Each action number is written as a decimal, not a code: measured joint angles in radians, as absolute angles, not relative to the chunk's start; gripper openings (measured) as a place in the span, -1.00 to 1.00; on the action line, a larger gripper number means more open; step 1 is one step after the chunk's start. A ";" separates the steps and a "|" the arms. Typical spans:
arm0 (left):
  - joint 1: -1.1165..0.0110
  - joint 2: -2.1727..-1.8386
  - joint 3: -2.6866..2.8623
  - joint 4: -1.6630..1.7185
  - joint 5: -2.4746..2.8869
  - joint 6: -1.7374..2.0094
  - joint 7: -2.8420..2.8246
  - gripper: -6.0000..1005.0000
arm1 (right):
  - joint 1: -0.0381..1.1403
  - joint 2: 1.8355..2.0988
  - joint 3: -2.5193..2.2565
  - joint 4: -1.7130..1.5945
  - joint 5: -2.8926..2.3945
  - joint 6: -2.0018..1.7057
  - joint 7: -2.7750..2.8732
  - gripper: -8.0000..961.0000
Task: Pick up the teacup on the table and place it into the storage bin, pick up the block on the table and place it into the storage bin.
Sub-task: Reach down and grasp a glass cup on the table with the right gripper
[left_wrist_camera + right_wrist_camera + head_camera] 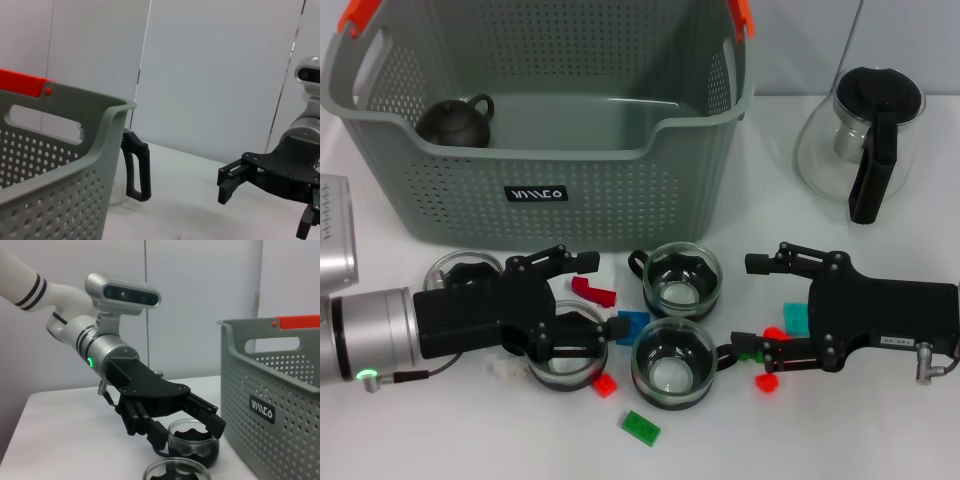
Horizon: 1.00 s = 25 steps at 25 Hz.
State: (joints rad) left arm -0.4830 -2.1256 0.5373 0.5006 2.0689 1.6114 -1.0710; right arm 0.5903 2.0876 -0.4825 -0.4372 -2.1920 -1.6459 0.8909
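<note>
Grey-green plastic: storage bin [535,150], perforated walls, cut-out handles, orange clips [742,17] on the rim, small black label; it fills the 12 o'clock part of the head view.
Inside the bin: dark rounded teapot [457,122] with a looped handle, in the 9 o'clock corner of the floor.
White worktop [470,440]: smooth and matte, carries everything else.
Glass teacups: four round clear cups with dark inserts; one [675,277] just in front of the bin, one [672,362] at 6 o'clock of it, one [568,345] under one of the left claw's fingers, one [455,270] partly hidden behind that arm.
Blocks: small studded bricks scattered around the cups, namely dark red [593,291], blue [631,324], red [606,385], green [641,427], teal [794,317].
Left claw [592,296]: black, jaws spread wide, empty.
Right claw [752,302]: black, jaws wide apart, empty, low over the bricks at 3 o'clock.
Glass jug [860,140]: clear bulb, black lid and handle, at 2 o'clock.
</note>
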 joint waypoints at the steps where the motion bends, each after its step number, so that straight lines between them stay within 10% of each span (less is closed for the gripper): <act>1: -0.483 -2.126 0.537 0.500 2.070 1.612 -1.071 0.86 | 0.591 2.088 -0.486 -0.437 -2.192 -1.646 0.891 0.96; 25: -0.482 -2.129 0.540 0.500 2.072 1.626 -1.072 0.85 | 0.602 2.091 -0.532 -0.505 -2.189 -1.739 0.897 0.96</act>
